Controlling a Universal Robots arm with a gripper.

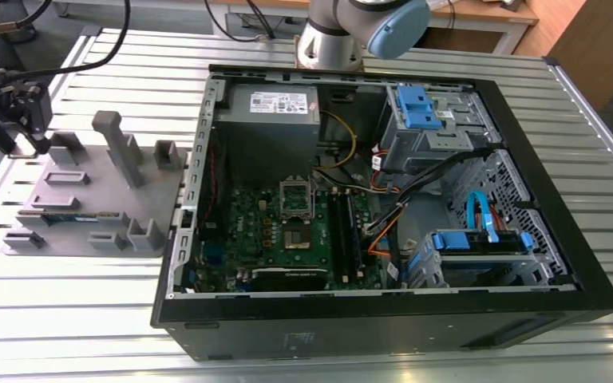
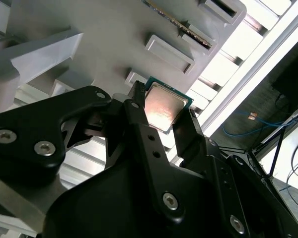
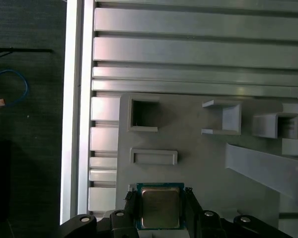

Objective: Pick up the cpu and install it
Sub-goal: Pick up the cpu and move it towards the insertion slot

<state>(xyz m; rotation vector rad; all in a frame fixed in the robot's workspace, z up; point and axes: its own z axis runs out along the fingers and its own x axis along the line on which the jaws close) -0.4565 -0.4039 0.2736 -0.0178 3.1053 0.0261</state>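
One gripper sits at the exterior view's far left, over the far-left corner of a grey fixture plate. In both wrist views its fingers are closed on opposite edges of the cpu, metal top facing the cameras, thin green rim showing. The first wrist view has the cpu between the two black fingers, over the plate's edge, next to a shallow rectangular recess. The chip is clear of the plate surface.

Around it on the plate: an upright tall post, several short blocks, and a green memory stick standing on its long edge nearer the camera.

Right of the plate, just beside it, the open computer case lies on the slatted metal table. Inside: grey power supply box at the far end, motherboard below it, socket in the middle of the board. Further right, black and orange cables run across toward the blue drive bays.
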